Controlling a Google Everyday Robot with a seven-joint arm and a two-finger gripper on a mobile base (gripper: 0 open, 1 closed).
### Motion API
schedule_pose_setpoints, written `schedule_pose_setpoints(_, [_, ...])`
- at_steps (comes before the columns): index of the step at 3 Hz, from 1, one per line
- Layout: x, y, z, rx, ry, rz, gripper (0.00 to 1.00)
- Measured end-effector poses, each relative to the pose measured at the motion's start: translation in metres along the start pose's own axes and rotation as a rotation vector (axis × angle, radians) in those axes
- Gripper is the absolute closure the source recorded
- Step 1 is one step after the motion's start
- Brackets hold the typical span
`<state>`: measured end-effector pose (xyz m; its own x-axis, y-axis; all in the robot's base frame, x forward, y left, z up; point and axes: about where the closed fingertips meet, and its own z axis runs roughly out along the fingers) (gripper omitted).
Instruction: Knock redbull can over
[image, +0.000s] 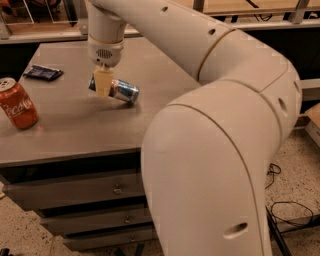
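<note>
Gripper: We found the gripper pointing straight down from the wrist of the arm, closed on the redbull can across its middle. One pale finger crossed the can's front. The other was hidden behind it.

Redbull can: The redbull can sat in the gripper's hold, low over the counter, with its shadow close beneath. We could not tell whether its lower end touched the surface.

Long axis: The can lay nearly flat and no longer upright. One short dark end stuck out of the gripper toward the Coca-Cola can's side. The longer blue-and-silver part stuck out the opposite way, dipping slightly and coming a little toward the counter's front edge.

Which end: A silver rim showed at the lower, longer end. We could not tell whether that was the top or the base.

Step in hand: We judged this to be laying the can down on its side and letting go.

Doing it well: We would bring it down until its whole side bore on the counter, then open gently and lift straight up, so that neither finger dragged or flicked it.

Risk: We expected a round, light can to roll across its axis once freed. A level, quiet release mattered.

Beyond the gripper: The Coca-Cola can stood upright well off to the short end's side, nearer the front edge. The dark blue packet lay flat on that same side, farther back.
</note>
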<state>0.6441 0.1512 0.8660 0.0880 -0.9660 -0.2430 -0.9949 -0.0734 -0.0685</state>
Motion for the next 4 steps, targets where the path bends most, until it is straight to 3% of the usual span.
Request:
schedule_pose_setpoints(1, [0.0048, 0.0149, 0.0231, -0.051, 0.061, -0.006, 0.45])
schedule_pose_setpoints(3, [0.0024, 0.012, 0.026, -0.044, 0.053, -0.006, 0.01])
schedule_pose_setpoints(4, [-0.0007, 0.0119, 0.0222, -0.045, 0.037, -0.021, 0.0])
